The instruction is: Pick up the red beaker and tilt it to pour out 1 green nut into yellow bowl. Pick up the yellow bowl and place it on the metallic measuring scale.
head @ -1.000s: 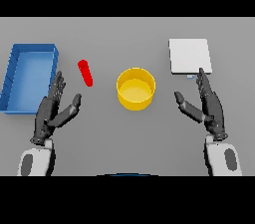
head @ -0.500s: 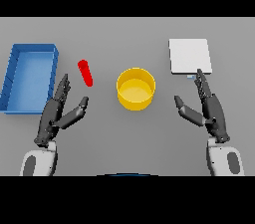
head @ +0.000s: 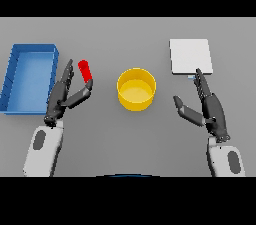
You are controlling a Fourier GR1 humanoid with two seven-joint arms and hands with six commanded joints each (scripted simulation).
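Grey worktop [head: 128,39] bearing, from largest, a rectangular blue tray [head: 30,76] at left, a flat square metallic scale [head: 190,56] at right, a round yellow bowl [head: 136,89] at centre, the left robot hand [head: 65,94] spread wide just beside the small red beaker [head: 85,70], and the right robot hand [head: 207,106] open below the scale.

Blue tray [head: 20,76] crowds red beaker [head: 85,70] on left; yellow bowl [head: 136,89] clear all round.

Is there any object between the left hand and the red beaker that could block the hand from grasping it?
Nothing visible does. The left hand is open right beside the red beaker, which stands between its fingers and its thumb. The blue bin lies on the hand's other side, and the yellow bowl lies beyond the beaker.
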